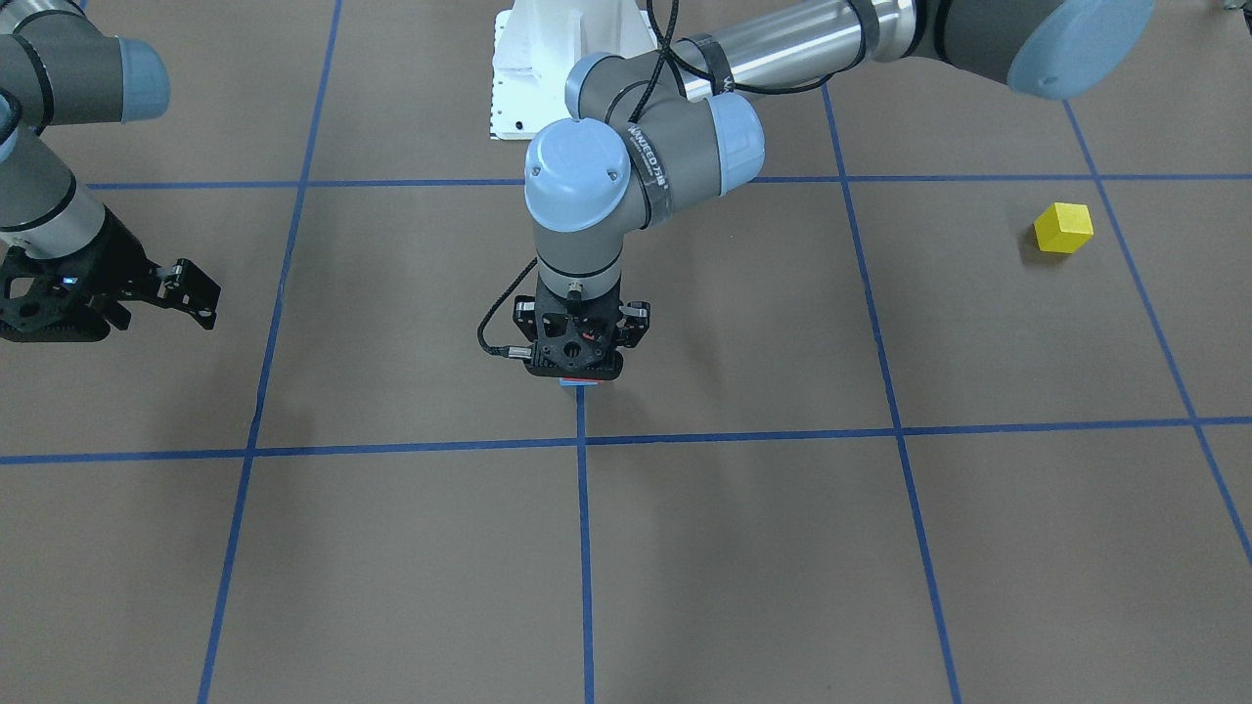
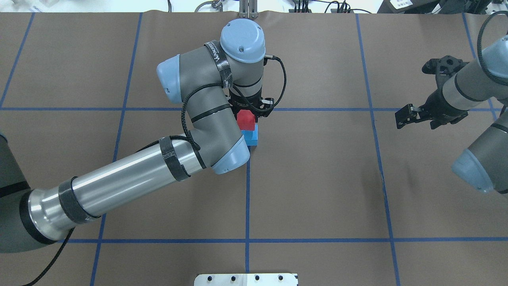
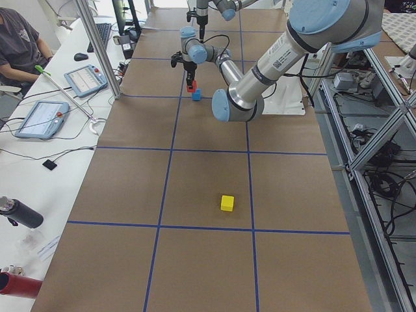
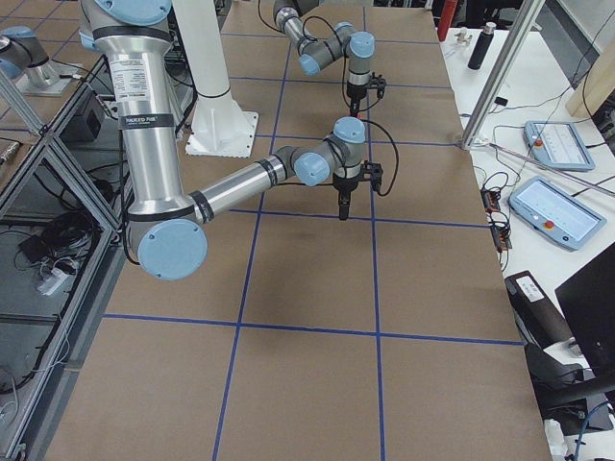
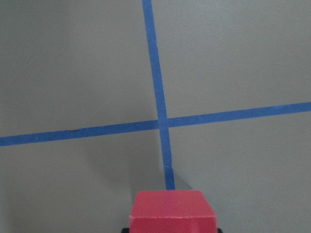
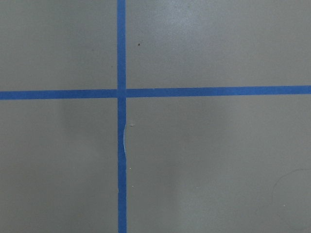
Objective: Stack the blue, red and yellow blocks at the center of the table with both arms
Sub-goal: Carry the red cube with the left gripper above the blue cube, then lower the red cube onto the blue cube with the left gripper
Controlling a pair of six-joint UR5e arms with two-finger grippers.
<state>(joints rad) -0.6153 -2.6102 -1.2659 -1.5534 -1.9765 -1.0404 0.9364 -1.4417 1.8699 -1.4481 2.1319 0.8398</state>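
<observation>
Clamping the red block [image 2: 245, 122] in our left gripper [image 2: 247, 115] over the blue block [image 2: 251, 138] at the center of the surface [image 2: 317, 178], we align the stack. The yellow block [image 1: 1063, 228] waits well apart, and we cannot tell whether the idle right gripper [image 2: 405, 115] is open.

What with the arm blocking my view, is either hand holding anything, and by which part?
The left hand grips the red block by two opposite side faces; the right hand holds nothing.
</observation>
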